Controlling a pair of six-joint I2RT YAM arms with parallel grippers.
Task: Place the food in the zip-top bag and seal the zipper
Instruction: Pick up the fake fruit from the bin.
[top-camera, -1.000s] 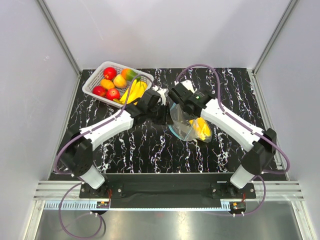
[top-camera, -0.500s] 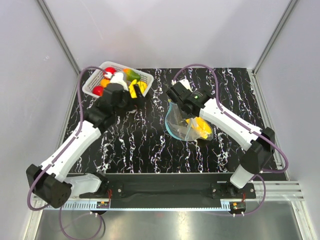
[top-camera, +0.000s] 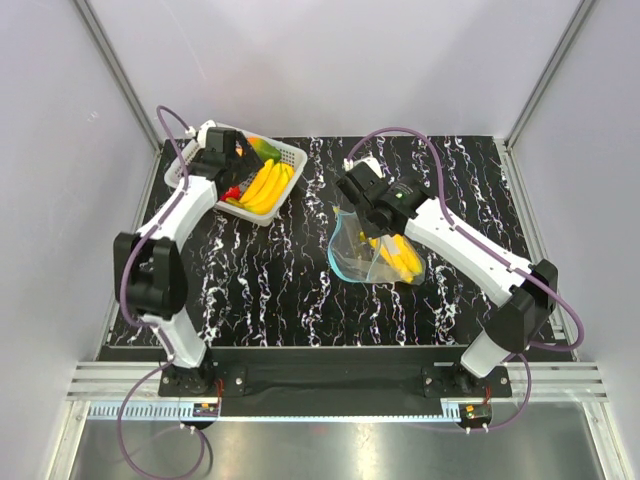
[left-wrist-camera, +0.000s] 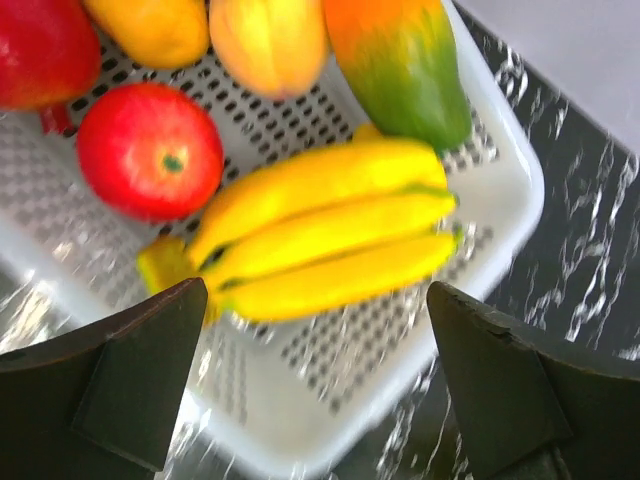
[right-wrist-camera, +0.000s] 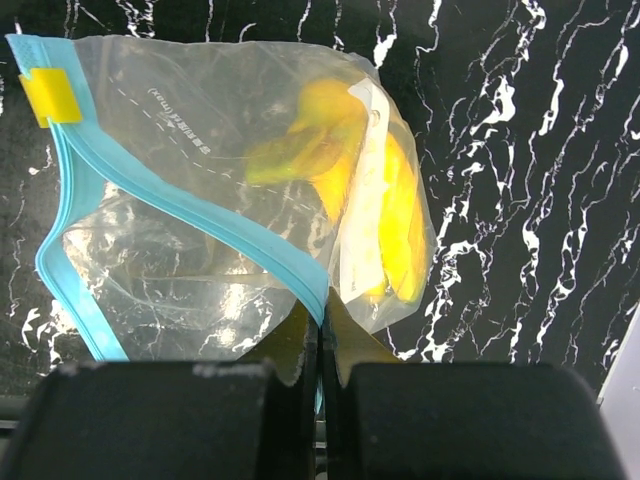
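Observation:
The clear zip-top bag (top-camera: 372, 256) hangs from my right gripper (right-wrist-camera: 322, 330), which is shut on the blue zipper (right-wrist-camera: 200, 210) at the mouth edge. A yellow banana bunch (right-wrist-camera: 390, 220) lies inside the bag. My left gripper (left-wrist-camera: 320, 390) is open and hovers over the white basket (left-wrist-camera: 500, 210). Just ahead of its fingers lies a second banana bunch (left-wrist-camera: 320, 240). A red apple (left-wrist-camera: 150, 150), an orange-green mango (left-wrist-camera: 400, 60) and a peach-coloured fruit (left-wrist-camera: 268, 40) sit farther in. From above, the left gripper (top-camera: 225, 160) covers part of the basket.
The basket (top-camera: 290, 160) stands at the table's back left corner, close to the grey wall. A yellow slider tab (right-wrist-camera: 48, 95) sits at one end of the zipper. Black marbled tabletop (top-camera: 280, 280) lies between basket and bag.
My left arm has swung from beside the bag back to the basket, and its gripper has opened. The right gripper has kept its hold on the bag, which shifted only slightly.

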